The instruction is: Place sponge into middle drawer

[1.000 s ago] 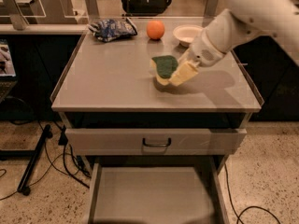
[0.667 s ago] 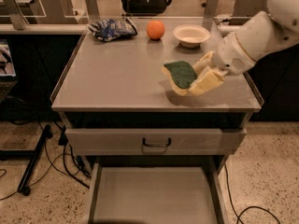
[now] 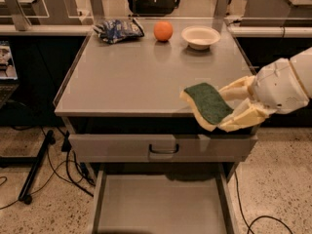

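Note:
My gripper [image 3: 233, 107] comes in from the right and is shut on the sponge [image 3: 206, 104], which shows its dark green face up and pale yellow foam at the edges. It holds the sponge tilted in the air over the front right edge of the grey cabinet top [image 3: 141, 77]. The middle drawer [image 3: 161, 208] stands pulled out below at the bottom of the view, its flat grey floor bare. The sponge is above the right half of the drawer.
At the back of the cabinet top lie a blue snack bag [image 3: 117, 30], an orange [image 3: 163, 31] and a white bowl [image 3: 200, 37]. A shut upper drawer front with a black handle [image 3: 163, 149] sits above the open drawer. Cables [image 3: 58, 174] trail on the floor at left.
My gripper has carried the sponge from the middle right of the cabinet top forward and to the right, out to its front edge. The camera still views the cabinet from the same distance.

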Controlling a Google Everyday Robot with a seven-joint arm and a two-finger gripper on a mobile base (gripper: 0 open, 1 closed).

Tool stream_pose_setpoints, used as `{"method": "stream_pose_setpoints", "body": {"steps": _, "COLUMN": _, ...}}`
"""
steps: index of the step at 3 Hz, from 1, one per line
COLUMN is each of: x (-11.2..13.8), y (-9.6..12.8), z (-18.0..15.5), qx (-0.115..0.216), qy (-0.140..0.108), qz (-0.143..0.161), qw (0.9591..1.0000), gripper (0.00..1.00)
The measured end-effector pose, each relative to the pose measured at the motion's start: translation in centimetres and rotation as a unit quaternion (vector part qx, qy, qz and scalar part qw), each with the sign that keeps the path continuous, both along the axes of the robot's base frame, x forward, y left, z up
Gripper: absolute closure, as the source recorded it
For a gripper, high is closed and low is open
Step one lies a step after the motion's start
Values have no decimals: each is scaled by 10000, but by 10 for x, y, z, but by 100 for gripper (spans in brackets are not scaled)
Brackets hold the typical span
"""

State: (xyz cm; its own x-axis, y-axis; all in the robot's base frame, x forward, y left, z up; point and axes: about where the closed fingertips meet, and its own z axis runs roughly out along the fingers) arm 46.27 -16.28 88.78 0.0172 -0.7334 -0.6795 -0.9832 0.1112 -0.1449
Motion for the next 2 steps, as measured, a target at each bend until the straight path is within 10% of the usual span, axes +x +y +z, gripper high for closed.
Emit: {"method": "stream_pose_setpoints", "body": {"steps": 2, "x": -65, "y": 14, "z": -20, "qx": 730, "qy": -215, "qz": -1071, "qw": 9913, "gripper": 100}}
